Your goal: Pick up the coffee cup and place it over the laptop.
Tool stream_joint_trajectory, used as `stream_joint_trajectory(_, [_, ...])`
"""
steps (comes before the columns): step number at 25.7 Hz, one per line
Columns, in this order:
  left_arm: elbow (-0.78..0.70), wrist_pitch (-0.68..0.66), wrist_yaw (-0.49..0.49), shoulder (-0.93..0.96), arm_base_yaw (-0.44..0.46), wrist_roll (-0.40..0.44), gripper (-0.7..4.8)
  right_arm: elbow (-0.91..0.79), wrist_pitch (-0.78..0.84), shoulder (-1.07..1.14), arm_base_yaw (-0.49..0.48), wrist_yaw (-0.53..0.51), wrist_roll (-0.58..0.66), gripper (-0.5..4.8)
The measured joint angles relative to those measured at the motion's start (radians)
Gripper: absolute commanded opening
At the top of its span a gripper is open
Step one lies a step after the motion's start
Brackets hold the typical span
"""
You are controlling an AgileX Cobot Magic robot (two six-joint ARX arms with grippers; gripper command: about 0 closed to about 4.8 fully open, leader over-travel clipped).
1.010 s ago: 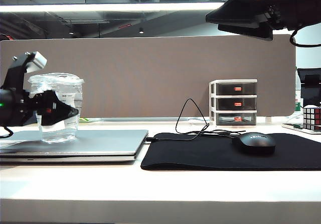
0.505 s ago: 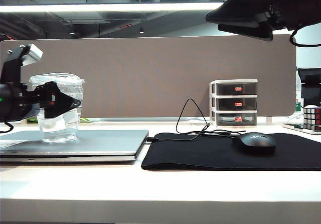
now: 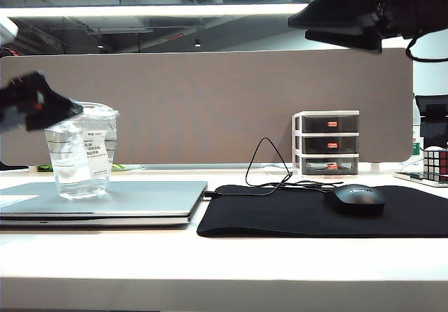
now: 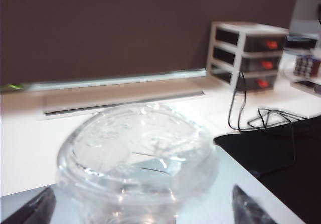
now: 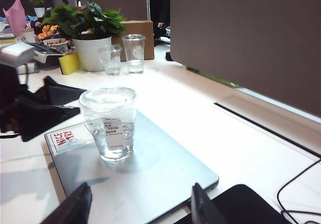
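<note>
The clear coffee cup [image 3: 80,152] with its domed lid and white label stands upright on the closed silver laptop [image 3: 154,199], on its left part. My left gripper [image 3: 72,108] is blurred, up at the cup's rim and just left of it, open and holding nothing. In the left wrist view the cup's lid [image 4: 140,151] lies between and just beyond the spread fingertips [image 4: 39,210], apart from both. My right gripper [image 3: 343,26] hangs high at the top right, open and empty. The right wrist view shows the cup [image 5: 109,123] on the laptop [image 5: 165,176] beyond my right gripper [image 5: 138,206].
A black mouse mat [image 3: 280,217] with a mouse [image 3: 357,198] and a looped cable [image 3: 266,164] lies right of the laptop. A three-drawer organiser [image 3: 326,143] and a puzzle cube [image 3: 435,164] stand at the back right. A grey partition [image 3: 210,102] closes the back.
My left gripper has opened off the cup, risen and drawn back to the left. The cup stays on the laptop. The right arm has not moved.
</note>
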Motion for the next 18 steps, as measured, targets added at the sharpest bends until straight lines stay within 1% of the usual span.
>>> stream_joint_trajectory(2, [-0.06,0.0,-0.042,-0.106,0.0,-0.01,4.79,0.0,-0.02,-0.02,0.0,0.002,0.0,1.02])
stream_joint_trajectory(3, [-0.078,0.0,-0.058,-0.14,0.0,-0.013,4.79,0.0,-0.029,-0.028,0.0,0.003,0.0,0.55])
stream_joint_trajectory(4, [-0.092,0.0,-0.069,-0.163,0.0,-0.017,4.79,0.0,-0.04,-0.035,0.0,0.004,-0.001,0.11])
stream_joint_trajectory(5, [-0.109,-0.001,-0.086,-0.193,0.0,-0.027,4.79,0.0,-0.058,-0.046,0.0,0.004,-0.007,-0.1])
stream_joint_trajectory(7, [-0.143,-0.011,-0.103,-0.259,0.0,-0.046,4.79,0.0,-0.095,-0.071,0.0,0.006,-0.027,-0.09])
stream_joint_trajectory(10, [-0.188,-0.056,-0.135,-0.382,0.0,-0.057,4.79,-0.001,-0.188,-0.134,0.0,0.056,-0.073,-0.09])
stream_joint_trajectory(11, [-0.195,-0.086,-0.142,-0.416,0.0,-0.057,4.58,-0.001,-0.215,-0.157,0.0,0.078,-0.085,-0.09])
stream_joint_trajectory(12, [-0.201,-0.153,-0.147,-0.487,0.0,-0.057,4.56,-0.001,-0.248,-0.187,-0.001,0.116,-0.096,-0.09])
stream_joint_trajectory(15, [-0.2,-0.261,-0.154,-0.594,0.0,-0.057,4.55,-0.001,-0.304,-0.24,0.0,0.184,-0.115,-0.09])
stream_joint_trajectory(17, [-0.2,-0.347,-0.163,-0.663,0.0,-0.059,4.46,-0.001,-0.332,-0.265,0.0,0.221,-0.118,-0.09])
stream_joint_trajectory(18, [-0.2,-0.39,-0.166,-0.702,0.0,-0.06,4.21,-0.001,-0.349,-0.277,0.0,0.241,-0.118,-0.09])
